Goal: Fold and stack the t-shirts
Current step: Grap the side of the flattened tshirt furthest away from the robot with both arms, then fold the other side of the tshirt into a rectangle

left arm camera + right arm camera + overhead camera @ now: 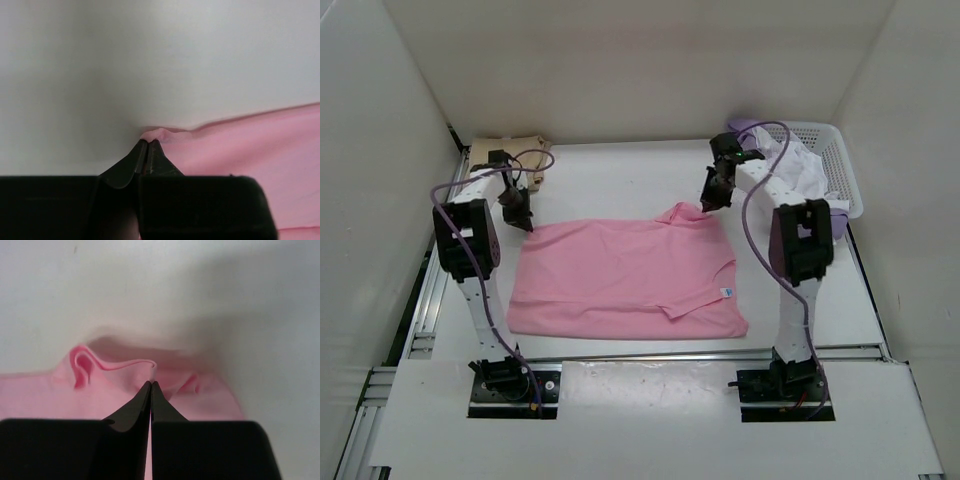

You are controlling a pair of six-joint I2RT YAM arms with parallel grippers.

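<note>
A pink t-shirt (620,275) lies folded flat on the middle of the table. My left gripper (527,226) is shut on its far left corner, a pinched bit of pink cloth (159,135) showing at the tips. My right gripper (705,205) is shut on the far right corner, where the pink edge (125,365) bunches up in front of the tips. A tan-beige shirt (508,153) lies folded at the far left. A white shirt (802,168) and a lavender purple shirt (746,128) lie in the basket.
A white plastic mesh basket (844,170) stands at the far right of the table. White walls enclose the table on three sides. The arms' bases (510,380) sit at the near edge.
</note>
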